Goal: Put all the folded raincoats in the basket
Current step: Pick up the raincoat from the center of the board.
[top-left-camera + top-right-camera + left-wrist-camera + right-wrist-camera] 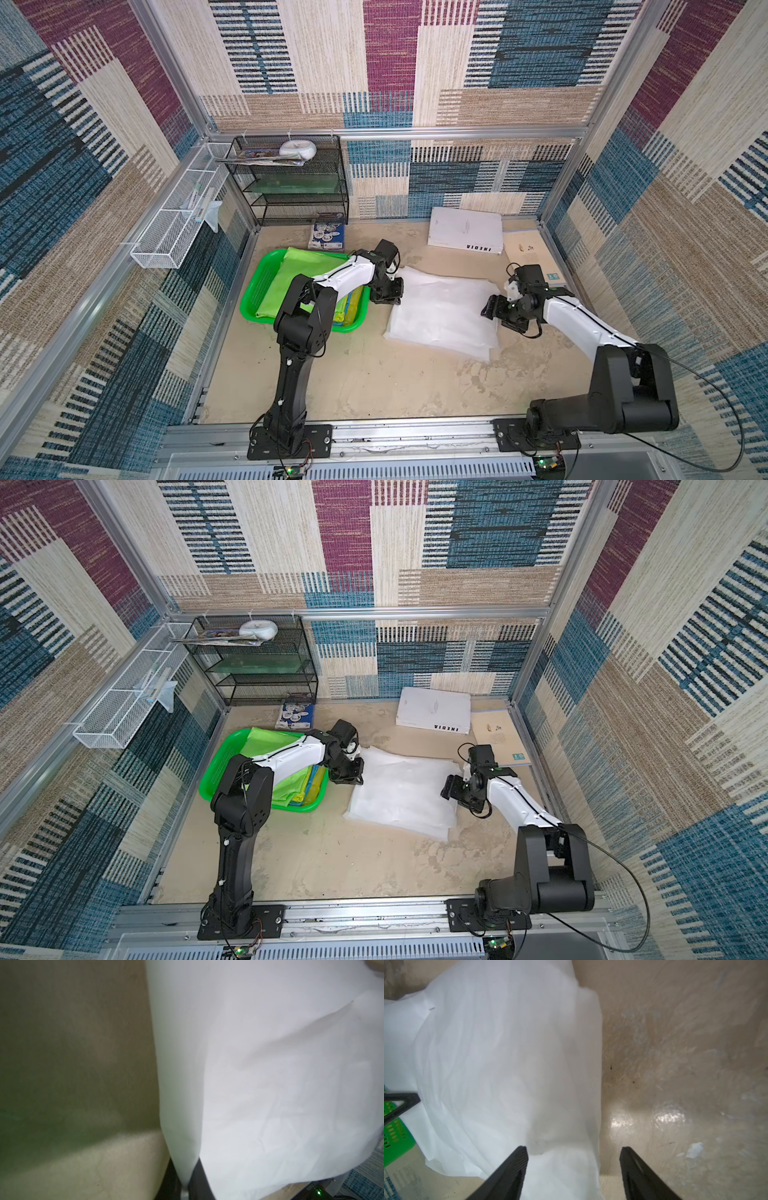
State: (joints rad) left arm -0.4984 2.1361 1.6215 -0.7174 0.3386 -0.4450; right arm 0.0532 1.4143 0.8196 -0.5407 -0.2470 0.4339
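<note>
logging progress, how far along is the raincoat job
Done: nothing yet; the basket holds only other folded coats. In hand: the left gripper is shut on one edge of the white raincoat; the right gripper is open over the opposite edge. Left: grip, lift, lay it in the basket.

Front of the tabletop (365,386) lies open, plenty of room to sweep through. The basket (262,282) is crowded: green sheets (276,291) fill it, the left arm (345,275) stretches across. Only a thin gap separates it from the white raincoat (444,316). Book (465,230) and rack (291,187) line the back.
</note>
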